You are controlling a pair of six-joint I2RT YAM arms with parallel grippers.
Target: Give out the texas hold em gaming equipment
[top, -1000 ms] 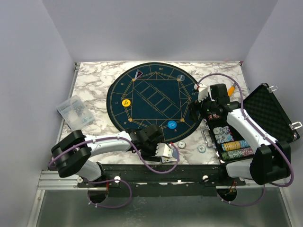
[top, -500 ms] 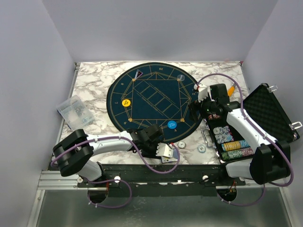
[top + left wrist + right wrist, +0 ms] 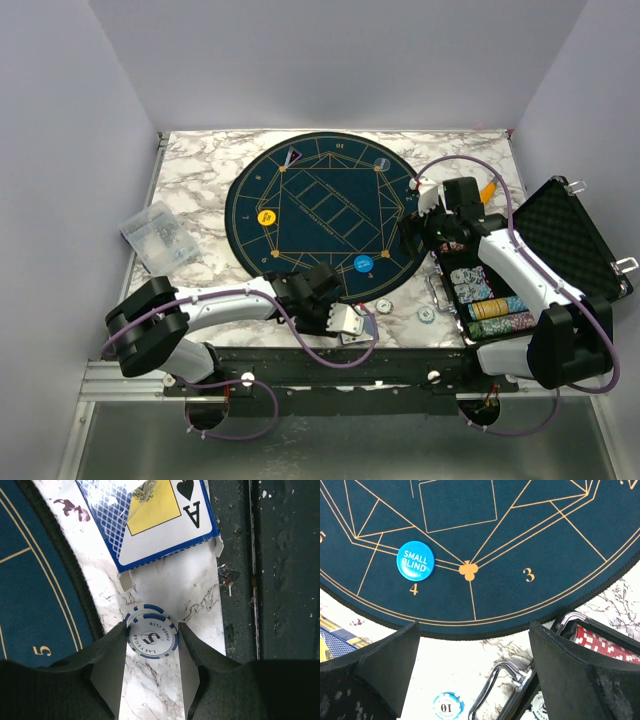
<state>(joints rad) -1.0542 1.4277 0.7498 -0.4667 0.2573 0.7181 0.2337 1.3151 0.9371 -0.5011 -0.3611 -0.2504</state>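
Clenching our left claw (image 3: 152, 630) on a blue-and-white 5 chip (image 3: 152, 639) on the tabletop (image 3: 170, 590) beside the mat (image 3: 40, 580), right claw (image 3: 475, 675) spread empty, we judge the SMALL BLIND button (image 3: 415, 560) placed, chips mostly undealt.

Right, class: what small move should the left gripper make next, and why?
Probably lift straight up a little: the left gripper pinches the 5 chip at both edges, and the chip lies flat on another chip on the marble table.

Blue disc (image 3: 415, 560) reads SMALL BLIND; chip (image 3: 151, 638) reads 5
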